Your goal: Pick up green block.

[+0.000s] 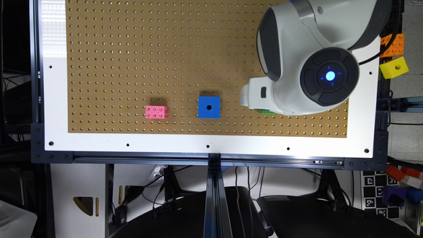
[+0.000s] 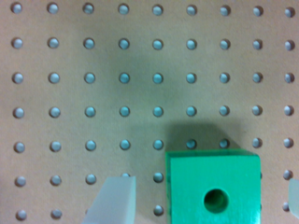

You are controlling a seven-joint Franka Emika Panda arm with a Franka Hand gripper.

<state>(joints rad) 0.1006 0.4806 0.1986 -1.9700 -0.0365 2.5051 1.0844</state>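
The green block (image 2: 212, 186) rests on the brown pegboard, its round hole facing up. In the exterior view only a thin sliver of the green block (image 1: 268, 111) peeks out from under the white arm. My gripper (image 2: 205, 198) is open and straddles the block. One pale finger (image 2: 114, 200) stands a small gap away from one side of the block, and the other finger (image 2: 294, 193) barely shows at the picture's edge. Neither finger touches the block. The gripper (image 1: 257, 97) appears as a white part over the board on the exterior view's right.
A blue cube (image 1: 209, 107) with a hole sits mid-board, and a pink studded brick (image 1: 156, 111) lies further toward the exterior view's left. Off the white frame (image 1: 211, 142), at the exterior view's right, are a yellow cube (image 1: 394, 67) and an orange brick (image 1: 393, 45).
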